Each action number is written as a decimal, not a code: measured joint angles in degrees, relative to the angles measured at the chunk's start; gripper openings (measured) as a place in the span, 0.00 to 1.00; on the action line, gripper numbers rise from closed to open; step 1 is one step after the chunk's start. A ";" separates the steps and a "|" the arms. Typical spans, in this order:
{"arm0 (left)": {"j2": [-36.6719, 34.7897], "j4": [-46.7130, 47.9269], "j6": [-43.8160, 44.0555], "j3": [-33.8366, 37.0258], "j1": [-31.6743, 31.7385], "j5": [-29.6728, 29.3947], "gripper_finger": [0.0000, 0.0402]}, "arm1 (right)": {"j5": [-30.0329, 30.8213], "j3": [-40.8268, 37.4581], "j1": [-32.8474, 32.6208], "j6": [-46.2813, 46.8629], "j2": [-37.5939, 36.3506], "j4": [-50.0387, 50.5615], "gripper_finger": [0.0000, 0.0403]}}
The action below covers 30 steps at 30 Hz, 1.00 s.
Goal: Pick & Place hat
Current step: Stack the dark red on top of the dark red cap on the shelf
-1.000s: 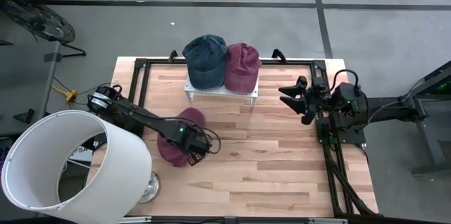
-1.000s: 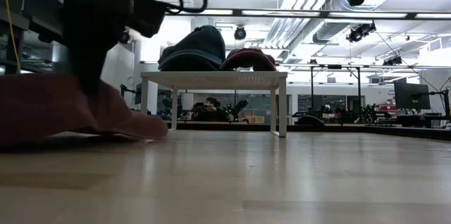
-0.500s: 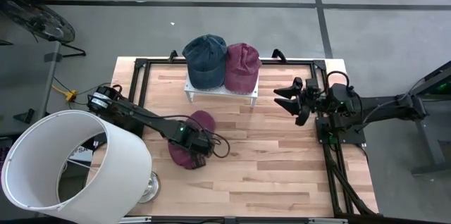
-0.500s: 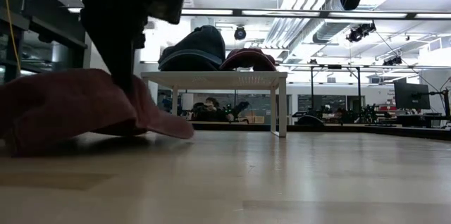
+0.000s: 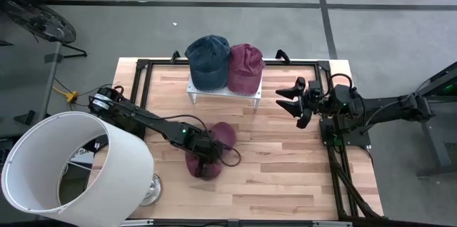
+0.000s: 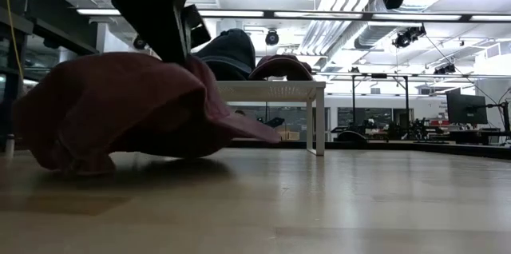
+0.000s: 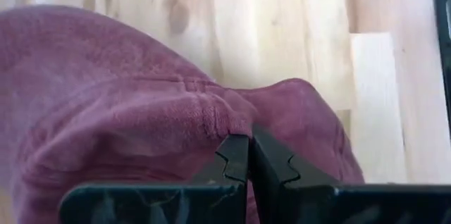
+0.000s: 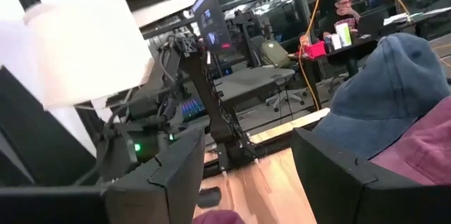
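The left gripper (image 5: 202, 148) is pinched tight on a fold of the maroon hat (image 5: 212, 153), near the table (image 5: 285, 177) centre, its fingertips buried in cloth. At three o'clock the right gripper (image 5: 289, 101) hovers with fingers spread, holding nothing; the low view cuts off both arms

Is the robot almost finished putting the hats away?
Partly. A blue denim cap and a maroon cap already sit on the small white rack. The left end effector is shut on a third maroon cloth cap, low over the wooden table. Reaching the rack remains. The right end effector waits open.
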State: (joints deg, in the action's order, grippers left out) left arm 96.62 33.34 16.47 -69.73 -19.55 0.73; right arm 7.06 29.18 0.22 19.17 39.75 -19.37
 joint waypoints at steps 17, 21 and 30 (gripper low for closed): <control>-0.02 -0.20 -43.89 0.02 -1.78 -1.74 0.00 | -10.83 0.01 -0.01 -6.21 5.42 12.91 0.51; 0.00 0.66 -46.49 0.02 -3.48 -5.40 0.00 | -12.47 0.01 -1.63 -9.31 12.36 11.79 0.51; 0.00 7.46 -47.08 0.02 -6.65 -6.38 0.00 | -10.45 2.45 -6.30 -22.71 29.97 6.15 0.51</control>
State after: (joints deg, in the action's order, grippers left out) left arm 96.62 40.80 -30.62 -69.71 -26.20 -5.65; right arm -3.39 31.62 -6.08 -3.54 69.71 -13.23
